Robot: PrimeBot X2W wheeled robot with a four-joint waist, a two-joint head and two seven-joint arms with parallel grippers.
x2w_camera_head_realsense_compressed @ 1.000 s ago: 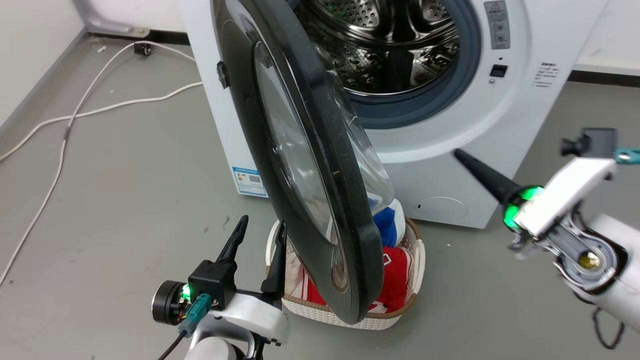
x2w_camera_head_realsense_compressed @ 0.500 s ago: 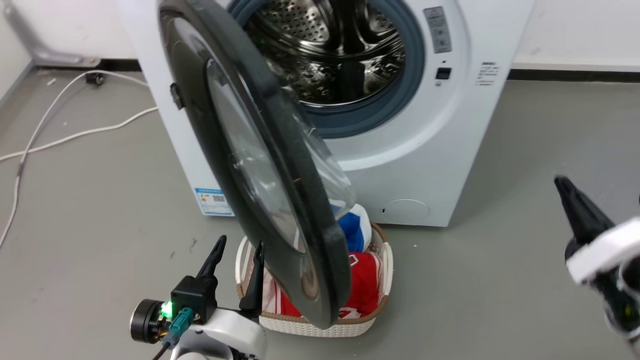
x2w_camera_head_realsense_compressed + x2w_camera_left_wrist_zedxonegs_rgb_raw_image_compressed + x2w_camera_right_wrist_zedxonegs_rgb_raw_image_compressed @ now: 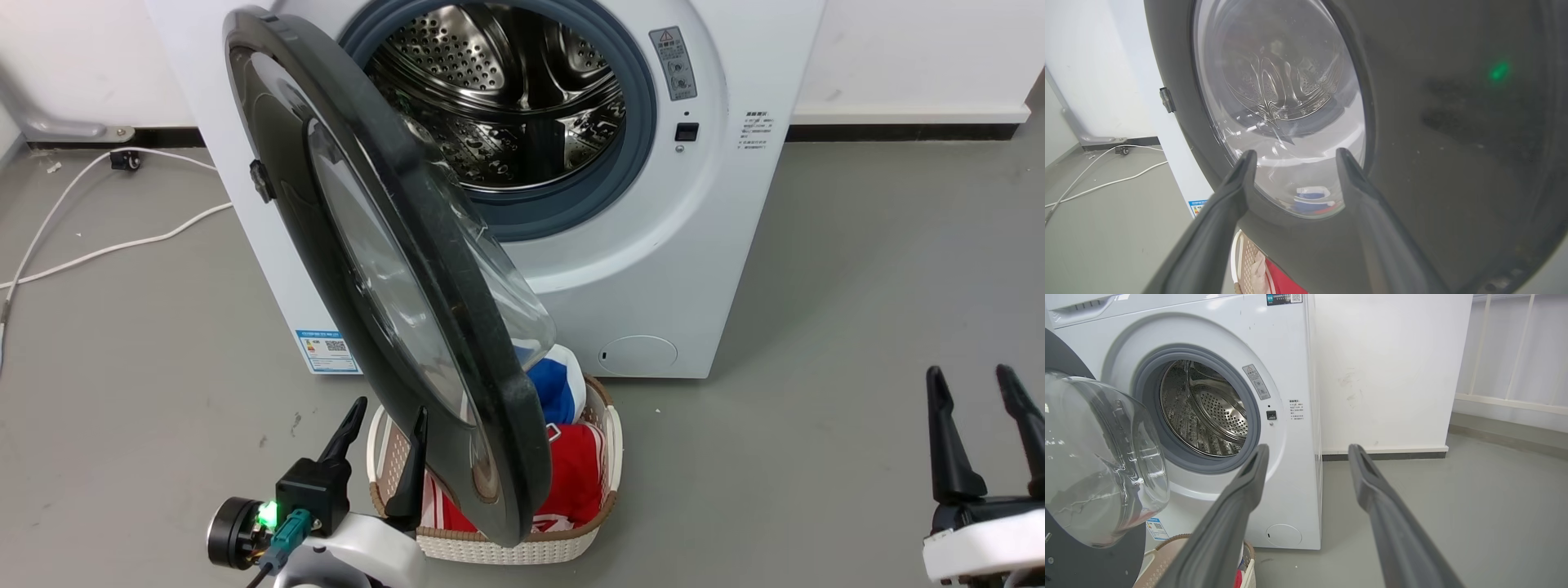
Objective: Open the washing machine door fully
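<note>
**Item: washing machine door**. Large round black door with a bulging clear glass centre. It stands swung out from the front of the washing machine, roughly edge-on to the head camera. Its glass bowl faces back toward the machine's opening. The steel drum and grey rubber ring are largely exposed.

**Item: left gripper**. Low in front of the machine, at the door's outer face near its lower rim. Jaws apart, holding nothing. The wrist view looks straight onto the glass and black surround.

**Item: right gripper**. Well apart from the machine on the side away from the door's hinge. Jaws apart, empty, pointing toward the machine's front panel.

**Item: laundry basket**. On the floor directly in front of the machine, under the door's lower rim, with red and blue clothes inside.

**Item: white cable**. On the floor beside the machine, on the hinge side.

**Step in hand (judged):** the door is partly open, not fully, and the final swing is not yet done.

**Next move (judged):** it needs a push on the door's inner side or a hook on its free rim, carrying it away from the opening toward the hinge side. Pressure on the outer face would close it.

**Not determinable:**
- whether a left finger touches the door
- the hinge, which is hidden behind the door
- the door's clearance over the basket
- the near part of the basket, which is covered by the door
- the machine's top, which is cut off in the head view
</note>
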